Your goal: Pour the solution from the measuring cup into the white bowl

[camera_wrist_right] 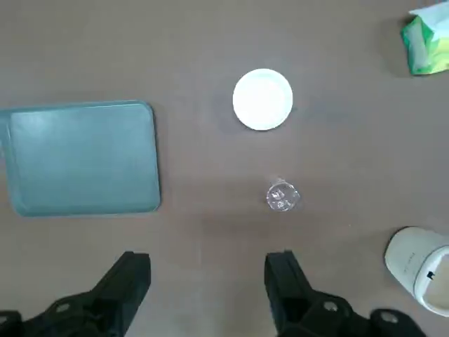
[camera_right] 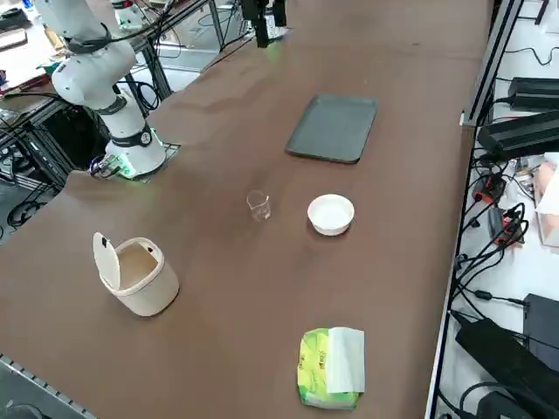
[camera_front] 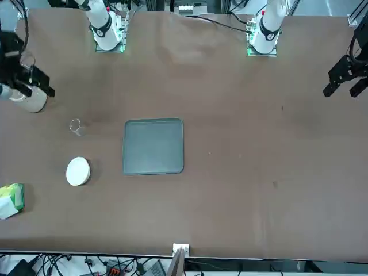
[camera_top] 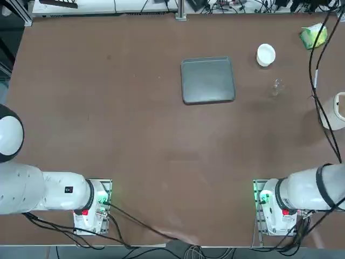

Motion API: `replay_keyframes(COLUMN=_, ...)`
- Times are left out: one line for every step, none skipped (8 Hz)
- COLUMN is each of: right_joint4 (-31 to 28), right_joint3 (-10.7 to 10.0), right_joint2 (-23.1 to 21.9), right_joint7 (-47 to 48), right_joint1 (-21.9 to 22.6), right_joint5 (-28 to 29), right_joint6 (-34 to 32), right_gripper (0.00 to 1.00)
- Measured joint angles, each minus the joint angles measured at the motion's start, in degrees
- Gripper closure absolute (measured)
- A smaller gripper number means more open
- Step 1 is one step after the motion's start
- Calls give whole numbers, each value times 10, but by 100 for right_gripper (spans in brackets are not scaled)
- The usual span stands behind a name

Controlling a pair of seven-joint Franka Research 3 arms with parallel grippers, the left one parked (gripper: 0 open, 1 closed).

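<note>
The measuring cup (camera_wrist_right: 282, 196), tiny and clear, stands upright on the brown table (camera_top: 135, 135), also seen in the top view (camera_top: 277, 86), front view (camera_front: 76, 127) and side view (camera_right: 258, 205). The small white bowl (camera_wrist_right: 262, 99) sits a short way beyond it, apart from it (camera_top: 266, 54) (camera_front: 77, 171) (camera_right: 331, 214). My right gripper (camera_wrist_right: 208, 281) hangs open and empty high above the table, on the robot's side of the cup. In the front view the right gripper (camera_front: 29, 80) shows at the left edge.
A dark grey tray (camera_top: 208, 80) lies left of the bowl and cup. A larger white container with a flip lid (camera_right: 135, 275) stands near the table's right edge. A green packet (camera_top: 314, 36) lies at the far right corner.
</note>
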Motion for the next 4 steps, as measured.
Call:
replay_keyframes(right_joint4=-22, right_joint3=-18, right_joint2=-22, right_joint7=-5, right_joint1=11, right_joint5=0, right_joint6=2, right_gripper=0)
replay_keyframes(right_joint4=-42, right_joint3=-33, right_joint2=-40, right_joint7=-17, right_joint1=20, right_joint5=0, right_joint6=3, right_gripper=0)
replay_keyframes(right_joint4=-56, right_joint3=-40, right_joint2=-53, right_joint7=-30, right_joint1=26, right_joint5=0, right_joint6=2, right_gripper=0)
replay_keyframes(right_joint4=-62, right_joint3=-42, right_joint2=-59, right_joint7=-33, right_joint1=33, right_joint5=0, right_joint6=2, right_gripper=0)
